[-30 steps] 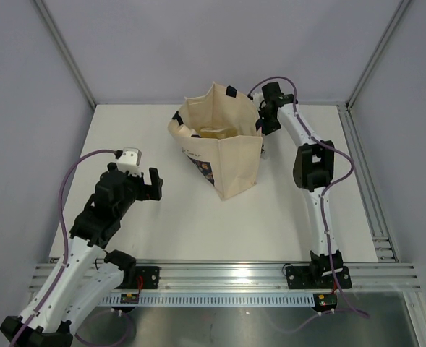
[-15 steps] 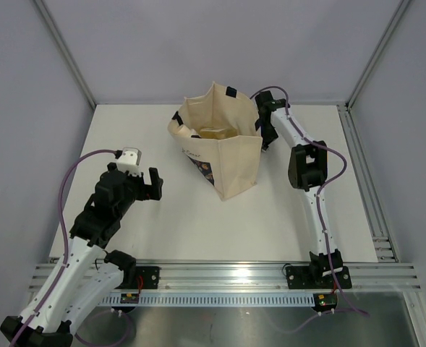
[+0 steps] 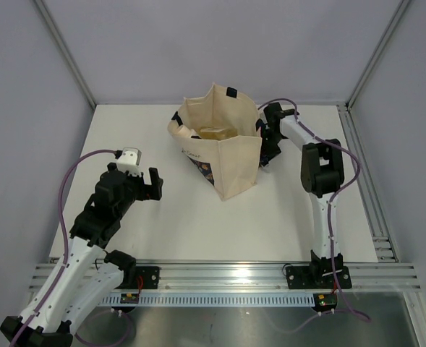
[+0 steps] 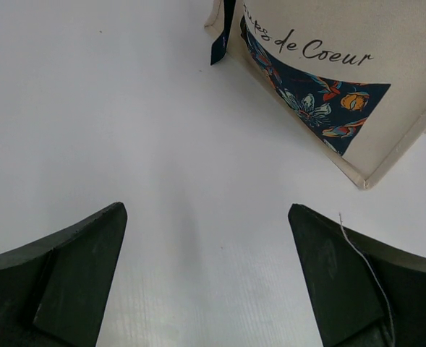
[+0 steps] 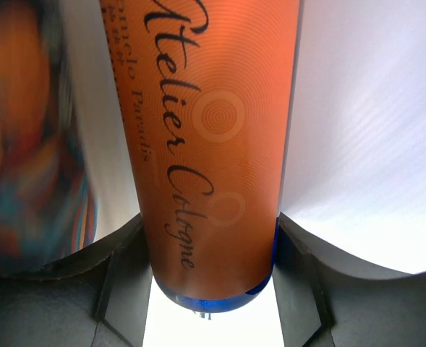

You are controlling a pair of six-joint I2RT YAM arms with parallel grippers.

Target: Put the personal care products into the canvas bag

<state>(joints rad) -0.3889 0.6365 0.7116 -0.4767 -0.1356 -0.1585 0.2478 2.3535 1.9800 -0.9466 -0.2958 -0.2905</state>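
The right gripper (image 5: 211, 235) was clamped on an amber Atelier Cologne bottle (image 5: 213, 123). Its two fingers pressed the bottle's sides near the blue-tinted base, low in the centre of the right wrist view. In the top view that gripper sat just right of the canvas bag (image 3: 223, 155), which stood upright at the upper centre of the white table (image 3: 162, 217). The left gripper (image 4: 209, 246) was spread wide with nothing between its fingers, well apart from the bag, whose floral print showed at the upper right of the left wrist view.
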